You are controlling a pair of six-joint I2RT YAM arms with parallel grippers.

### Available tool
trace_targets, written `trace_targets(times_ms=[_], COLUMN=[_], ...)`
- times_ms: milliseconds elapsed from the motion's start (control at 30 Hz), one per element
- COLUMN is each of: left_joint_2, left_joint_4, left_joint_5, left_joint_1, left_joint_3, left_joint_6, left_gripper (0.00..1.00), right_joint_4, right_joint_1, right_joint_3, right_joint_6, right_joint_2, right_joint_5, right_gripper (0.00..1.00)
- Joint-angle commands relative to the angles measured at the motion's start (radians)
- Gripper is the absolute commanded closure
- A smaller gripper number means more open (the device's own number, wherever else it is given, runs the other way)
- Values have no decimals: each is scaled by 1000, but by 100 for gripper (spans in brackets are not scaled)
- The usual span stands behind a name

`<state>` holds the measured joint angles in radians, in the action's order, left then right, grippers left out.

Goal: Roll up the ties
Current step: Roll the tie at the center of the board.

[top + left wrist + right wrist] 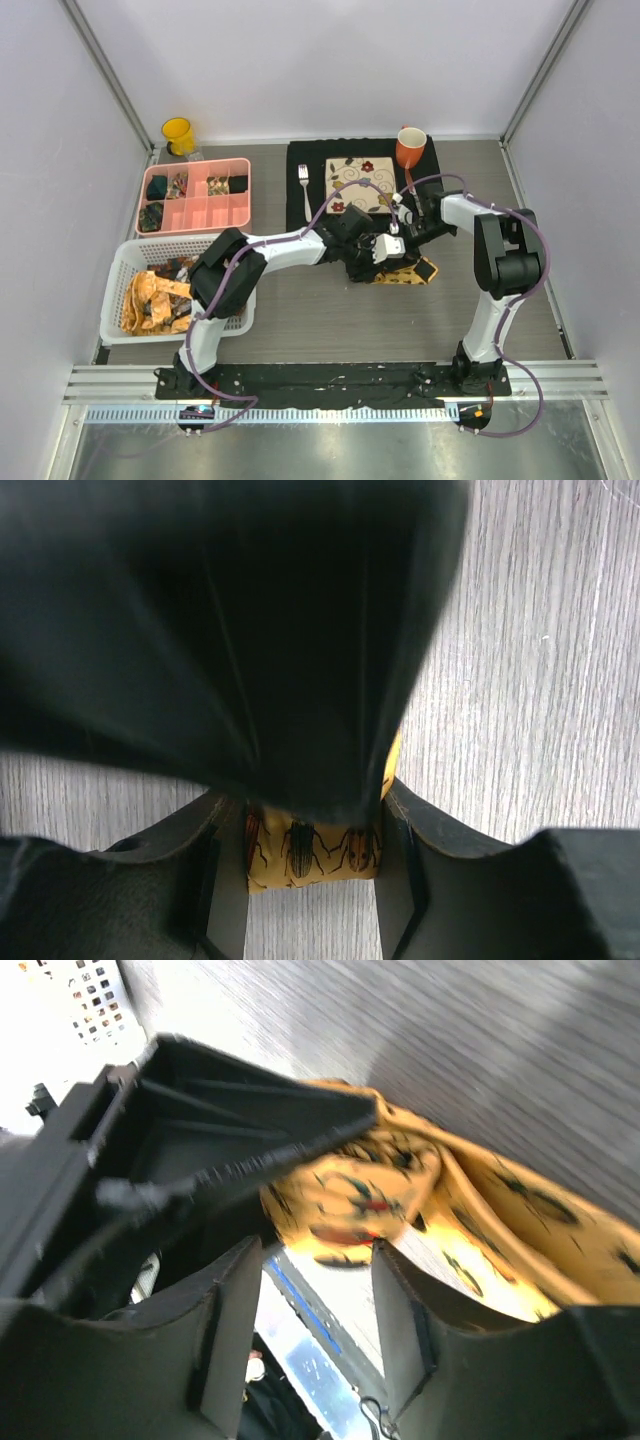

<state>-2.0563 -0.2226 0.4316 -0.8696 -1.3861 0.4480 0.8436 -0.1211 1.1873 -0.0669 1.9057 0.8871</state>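
**A:** What does the scene look like?

**B:** A grey wood-grain bench (300,330) stands between white wall panels. In the overhead view, a pink compartment tray (195,197) sits at upper left, with a yellow cup (178,135) behind it. Below the tray, a white basket (113,300) holds a heap of loose ties (150,300) in orange and yellow. At upper centre, a black placemat (298,218) carries a patterned plate (358,183), a fork (305,180) and an orange mug (410,148).

**A:** Where is the tie I am handling?

**B:** The yellow tie (412,272) lies on the bench just below the placemat, near the middle of the frame. Both your arms meet over it.

**A:** How is my left side set?

**B:** Your left end effector (312,830) is narrow and clamped on a folded part of that tie. In its wrist view, yellow fabric printed with small beetle shapes fills the gap between the fingers (228,890). A large, dark, blurred shape covers the upper half of that view, and I cannot tell what it is.

**A:** And my right?

**B:** Your right end effector (318,1255) is parted to a middling width, with nothing between its fingers. Its wrist view is blurred. A rounded bunch of the tie sits just past the fingertips at centre frame, against a black part at upper left. The rest of the fabric trails toward the lower right across the bench.
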Motion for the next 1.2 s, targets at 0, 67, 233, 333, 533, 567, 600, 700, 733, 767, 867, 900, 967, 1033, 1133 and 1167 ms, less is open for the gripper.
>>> trace_targets(times_ms=[0, 67, 233, 333, 533, 567, 600, 700, 733, 767, 867, 900, 967, 1033, 1133, 1167], left_joint_2=[-65, -67, -56, -41, -15, -13, -11, -13, -22, -25, -47, -51, -64, -73, -76, -71], left_joint_4=[-161, -164, -159, -126, 73, 109, 147, 261, 303, 316, 359, 362, 367, 362, 293, 273], left_joint_5=[-59, -54, -34, 2, 103, 117, 127, 174, 194, 205, 226, 228, 233, 230, 202, 193], left_joint_1=[0, 0, 4, 14, 53, 58, 66, 69, 69, 69, 67, 64, 58, 50, 32, 27], left_joint_3=[-17, -21, -18, -13, 32, 39, 56, 73, 76, 75, 73, 73, 68, 67, 52, 55], left_joint_6=[26, 32, 29, 14, -120, -167, -187, -209, -213, -219, -232, -232, -212, -180, -116, -98], left_gripper=[67, 66, 55, 43, 27, 26, 25, 25, 25, 25, 27, 27, 30, 34, 48, 52], right_joint_4=[-101, -110, -66, -46, -47, -49, -51, -55, -57, -58, -58, -57, -55, -51, -44, -43], right_joint_1=[-31, -31, -28, -12, 24, 32, 38, 52, 55, 60, 69, 70, 70, 70, 70, 70], right_joint_3=[-5, 5, 6, -6, -31, -34, -35, -28, -25, -20, -3, 1, 9, 17, 26, 28], right_joint_6=[88, 82, 16, -17, -94, -103, -109, -120, -122, -123, -126, -125, -116, -109, -103, -102], right_joint_2=[-16, 12, 62, 79, 95, 99, 104, 125, 136, 139, 153, 157, 171, 187, 202, 204], right_joint_5=[-25, -60, -166, -195, -238, -243, -244, -252, -255, -260, -278, -283, -284, -277, -266, -264], right_gripper=[50, 55, 94, 99, 99, 99, 99, 99, 99, 99, 99, 99, 99, 99, 99, 99])
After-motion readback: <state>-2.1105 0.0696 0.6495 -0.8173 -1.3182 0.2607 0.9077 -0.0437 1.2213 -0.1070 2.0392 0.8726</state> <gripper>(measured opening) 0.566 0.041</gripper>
